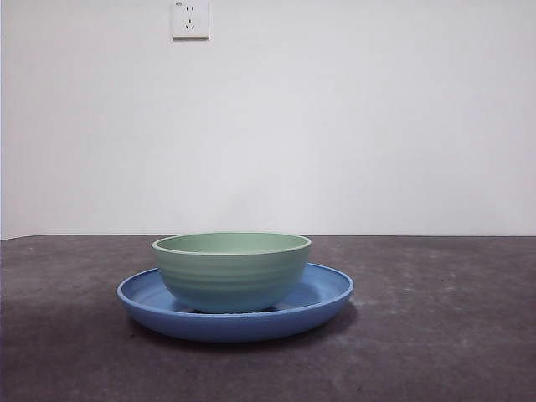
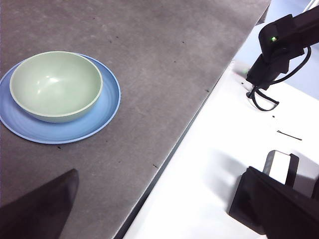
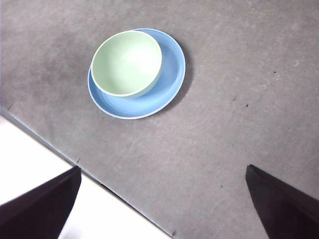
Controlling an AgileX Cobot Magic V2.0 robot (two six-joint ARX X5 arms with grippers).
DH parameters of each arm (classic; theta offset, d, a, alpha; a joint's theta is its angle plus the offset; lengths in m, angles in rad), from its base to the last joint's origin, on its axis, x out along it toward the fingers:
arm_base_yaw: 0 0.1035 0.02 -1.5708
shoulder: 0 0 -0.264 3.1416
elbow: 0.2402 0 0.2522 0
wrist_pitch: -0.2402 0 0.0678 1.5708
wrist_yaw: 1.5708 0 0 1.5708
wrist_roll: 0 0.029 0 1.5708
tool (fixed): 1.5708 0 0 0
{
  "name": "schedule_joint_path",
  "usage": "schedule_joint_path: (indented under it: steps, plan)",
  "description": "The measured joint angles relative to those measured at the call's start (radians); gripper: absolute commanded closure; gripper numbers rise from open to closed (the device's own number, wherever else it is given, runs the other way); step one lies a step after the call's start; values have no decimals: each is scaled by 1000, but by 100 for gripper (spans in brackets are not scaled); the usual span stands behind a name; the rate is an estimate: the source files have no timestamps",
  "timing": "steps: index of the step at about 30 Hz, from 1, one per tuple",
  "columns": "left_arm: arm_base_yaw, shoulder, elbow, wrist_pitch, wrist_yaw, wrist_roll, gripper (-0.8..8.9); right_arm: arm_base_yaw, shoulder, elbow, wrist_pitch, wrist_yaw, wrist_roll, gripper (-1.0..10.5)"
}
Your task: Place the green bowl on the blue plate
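The green bowl (image 1: 232,270) stands upright inside the blue plate (image 1: 322,293), toward its left side, on the dark grey table. Both also show in the left wrist view, bowl (image 2: 56,84) on plate (image 2: 107,107), and in the right wrist view, bowl (image 3: 126,62) on plate (image 3: 172,74). My left gripper (image 2: 162,172) is open and empty, raised well away from the plate near the table's edge. My right gripper (image 3: 162,168) is open and empty, high above the table and apart from the plate. Neither arm shows in the front view.
The table's edge (image 2: 174,144) runs beside a white surface (image 2: 219,164), where a black arm part with a cable (image 2: 279,45) stands. The edge also shows in the right wrist view (image 3: 75,162). A wall socket (image 1: 190,18) is on the white back wall.
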Motion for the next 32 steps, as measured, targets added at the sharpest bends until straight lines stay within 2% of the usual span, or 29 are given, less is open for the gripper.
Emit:
schedule_joint_path:
  steps: [5,10,15,22,24,25,26,27,28,29,30,32]
  plan:
    - [0,0,0,0,0,0,160,0,-123,-66,-5,-2,-13,393]
    - [0,0,0,0,0,0,160,0,-262,-158,-8,-78,-19,393]
    - [0,0,0,0,0,0,160,0,-352,-235,-5,-88,-19,393]
    - [0,0,0,0,0,0,162,0,-382,-246,23,-99,-19,395]
    - [0,0,0,0,0,0,176,0,-382,-246,32,-103,-19,470]
    - [0,0,0,0,0,0,234,0,-382,-246,33,-103,-19,582]
    - [0,0,0,0,0,0,337,0,-382,-246,33,-103,-19,689]
    - [0,0,0,0,0,0,525,0,-382,-246,33,-103,-19,886]
    - [0,0,0,0,0,0,743,0,-382,-246,33,-103,-19,949]
    - [0,0,0,-1,0,0,811,0,-382,-246,33,-103,-19,926]
    - [0,0,0,-1,0,0,778,0,-382,-246,34,-103,-19,928]
    - [0,0,0,2,0,0,789,0,-382,-247,37,-103,-21,928]
